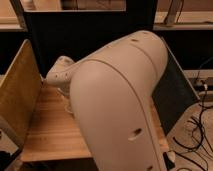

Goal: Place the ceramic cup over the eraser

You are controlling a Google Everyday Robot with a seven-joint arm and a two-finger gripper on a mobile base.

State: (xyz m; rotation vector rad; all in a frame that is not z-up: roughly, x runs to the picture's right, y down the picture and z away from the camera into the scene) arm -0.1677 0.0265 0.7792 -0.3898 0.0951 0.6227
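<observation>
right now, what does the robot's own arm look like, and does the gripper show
The arm is a bulky, smooth off-white shell, rounded like an elbow, with a curved seam and a few small dark oval holes. A smaller off-white rounded segment with tiny holes adjoins it. No cables show on it. The gripper is hidden behind the arm.

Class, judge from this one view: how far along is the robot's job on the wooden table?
Done: nothing can be confirmed; the large off-white robot arm blocks most of the light wooden table, and neither ceramic cup nor eraser shows. In hand: the arm reaches down toward the table's back left; the gripper is hidden behind it, shut, on what I cannot tell. Left: seeing the cup set over the eraser.
</observation>
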